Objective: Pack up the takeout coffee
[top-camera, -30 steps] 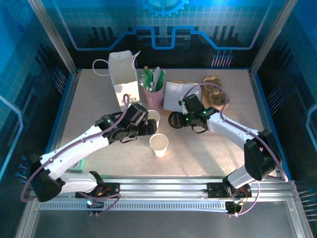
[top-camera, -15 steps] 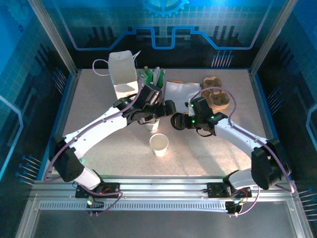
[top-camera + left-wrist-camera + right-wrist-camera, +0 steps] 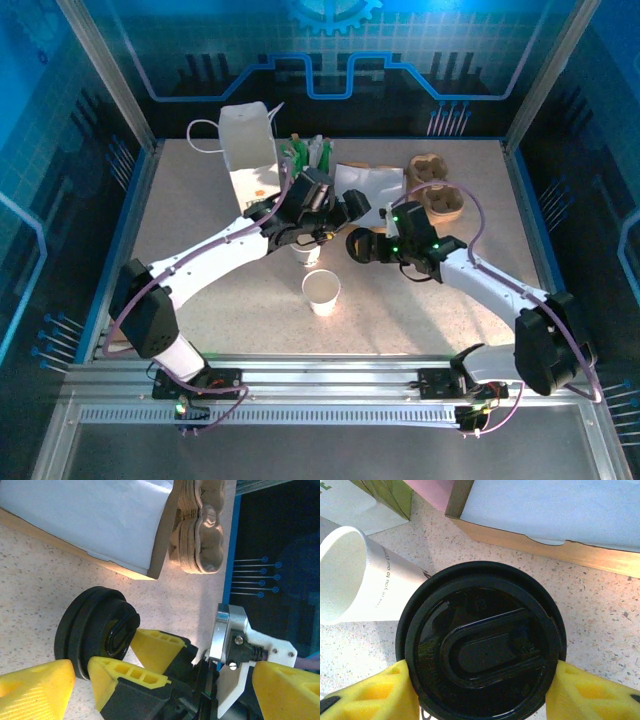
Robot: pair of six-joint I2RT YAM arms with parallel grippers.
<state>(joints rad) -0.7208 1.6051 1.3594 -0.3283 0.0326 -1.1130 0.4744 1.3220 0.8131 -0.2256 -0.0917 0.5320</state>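
The round black lid sits clamped between the yellow fingers of my right gripper, well above the table. Next to it, a white paper cup with printed text is partly under my left arm. A second open white cup stands alone nearer the front. My left gripper hovers behind the lid, open and holding nothing. In the left wrist view the lid and the right gripper's fingers lie ahead of it.
The tall white bag with handles stands at the back left. Beside it are the pink cup of green-and-white sticks and a flat white box. Stacked cardboard cup carriers lie at the back right.
My left arm has swung from beside the near cup toward the back right, ending behind the lid. The right gripper has kept the lid and shifted slightly right.
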